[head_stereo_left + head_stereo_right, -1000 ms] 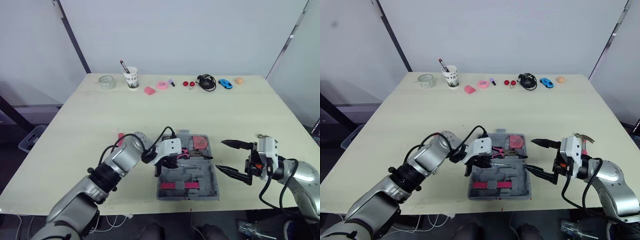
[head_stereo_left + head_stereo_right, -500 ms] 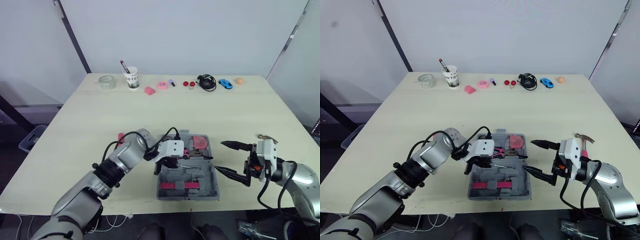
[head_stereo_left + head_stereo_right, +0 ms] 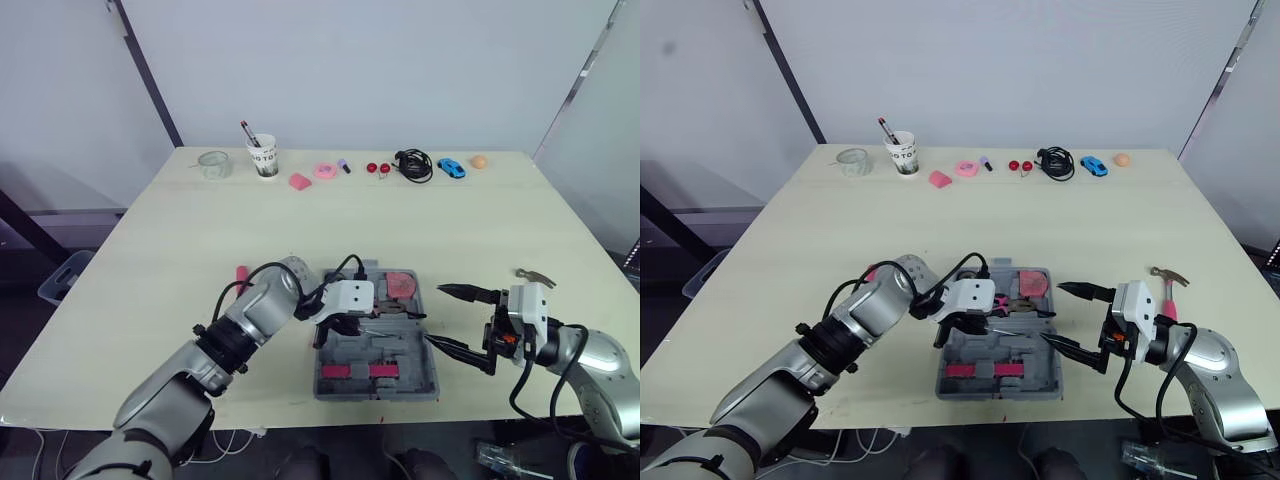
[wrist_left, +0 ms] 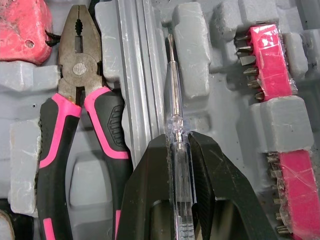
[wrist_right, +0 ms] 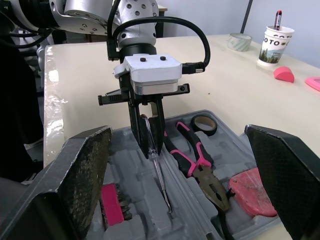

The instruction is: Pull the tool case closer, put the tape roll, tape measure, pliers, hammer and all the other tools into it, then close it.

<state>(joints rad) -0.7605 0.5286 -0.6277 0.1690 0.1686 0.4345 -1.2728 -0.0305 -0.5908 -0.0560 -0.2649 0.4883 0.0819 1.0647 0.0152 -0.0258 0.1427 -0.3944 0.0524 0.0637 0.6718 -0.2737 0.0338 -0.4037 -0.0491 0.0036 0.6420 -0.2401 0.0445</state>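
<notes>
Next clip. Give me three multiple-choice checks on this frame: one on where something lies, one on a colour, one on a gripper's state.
1. Where is the hammer?
A. In the case
B. On the table, right of the case
C. On the floor

2. The handles of the pliers are:
A. pink and black
B. blue and yellow
C. all red

3. The left gripper is:
A. open and empty
B. shut on the screwdriver
C. shut on the pliers

Answers: 1 B, the hammer lies on the table outside the case, to its right. 2 A, the left wrist view shows pink-and-black grips. 3 B, both fingers clamp the clear screwdriver handle over the case.
</notes>
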